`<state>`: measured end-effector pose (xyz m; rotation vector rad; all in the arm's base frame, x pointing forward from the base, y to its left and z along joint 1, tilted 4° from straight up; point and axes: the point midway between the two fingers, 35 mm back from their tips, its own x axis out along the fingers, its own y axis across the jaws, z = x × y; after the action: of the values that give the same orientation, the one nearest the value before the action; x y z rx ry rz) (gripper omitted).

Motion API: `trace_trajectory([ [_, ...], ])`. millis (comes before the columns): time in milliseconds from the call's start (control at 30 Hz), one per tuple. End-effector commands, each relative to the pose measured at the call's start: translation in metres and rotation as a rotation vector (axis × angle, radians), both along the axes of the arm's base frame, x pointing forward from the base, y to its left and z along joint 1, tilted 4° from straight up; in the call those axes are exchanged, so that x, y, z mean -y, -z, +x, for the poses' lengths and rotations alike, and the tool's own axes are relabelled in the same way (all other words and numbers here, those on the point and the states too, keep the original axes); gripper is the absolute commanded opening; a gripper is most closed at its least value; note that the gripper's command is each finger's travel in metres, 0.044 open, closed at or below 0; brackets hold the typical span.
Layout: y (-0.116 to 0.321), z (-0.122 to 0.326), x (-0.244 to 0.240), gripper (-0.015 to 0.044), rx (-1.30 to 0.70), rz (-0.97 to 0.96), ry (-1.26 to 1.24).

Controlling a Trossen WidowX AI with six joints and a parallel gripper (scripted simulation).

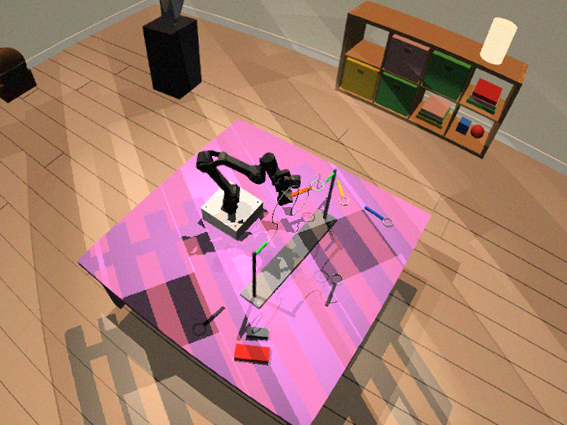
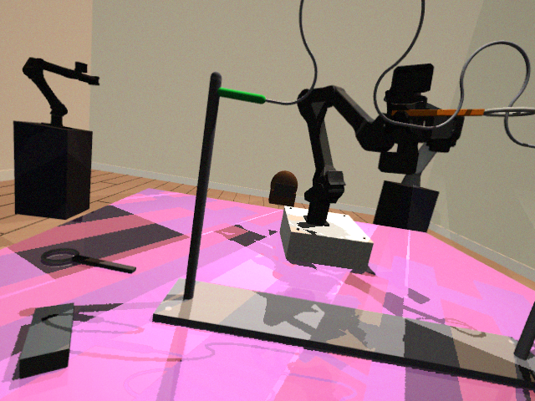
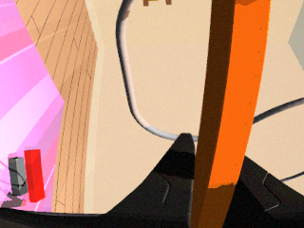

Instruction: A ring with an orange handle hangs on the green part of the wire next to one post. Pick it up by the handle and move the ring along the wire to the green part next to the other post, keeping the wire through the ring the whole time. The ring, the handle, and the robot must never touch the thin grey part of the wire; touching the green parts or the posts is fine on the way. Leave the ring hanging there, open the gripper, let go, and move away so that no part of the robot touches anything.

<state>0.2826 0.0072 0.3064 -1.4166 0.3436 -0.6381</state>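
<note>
My gripper (image 1: 290,195) (image 2: 399,113) (image 3: 197,143) is shut on the orange handle (image 1: 302,192) (image 2: 457,112) (image 3: 237,95). The handle is about level, held high above the table. Its pale ring (image 1: 322,188) (image 2: 501,114) is around the grey wire near the far post (image 1: 329,195); the wire seems to pass through it. Whether they touch I cannot tell. The green part (image 1: 330,177) at that post is just beyond the ring. The other green part (image 1: 261,248) (image 2: 242,95) joins the near post (image 1: 254,278) (image 2: 202,185). The curving grey wire (image 2: 315,64) (image 3: 127,71) passes close to handle and fingers in view.
The posts stand on a long base plate (image 1: 250,297) (image 2: 255,317). A yellow-handled ring (image 1: 340,189), a blue-handled ring (image 1: 374,213) and dark-handled ones lie on the table. A red block (image 1: 252,353) (image 3: 34,176) and a grey block (image 1: 257,333) (image 2: 47,337) lie beyond the near post.
</note>
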Motion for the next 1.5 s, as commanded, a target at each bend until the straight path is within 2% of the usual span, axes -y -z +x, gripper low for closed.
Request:
trace_trajectory([
  [0, 0.013, -0.002, -0.003, -0.015, 0.002, 0.065, 0.025],
  [767, 0.075, 0.015, -0.022, -0.015, 0.082, 0.487, -0.09],
  [1467, 0.126, 0.028, -0.082, -0.015, 0.161, 0.995, -0.134],
])
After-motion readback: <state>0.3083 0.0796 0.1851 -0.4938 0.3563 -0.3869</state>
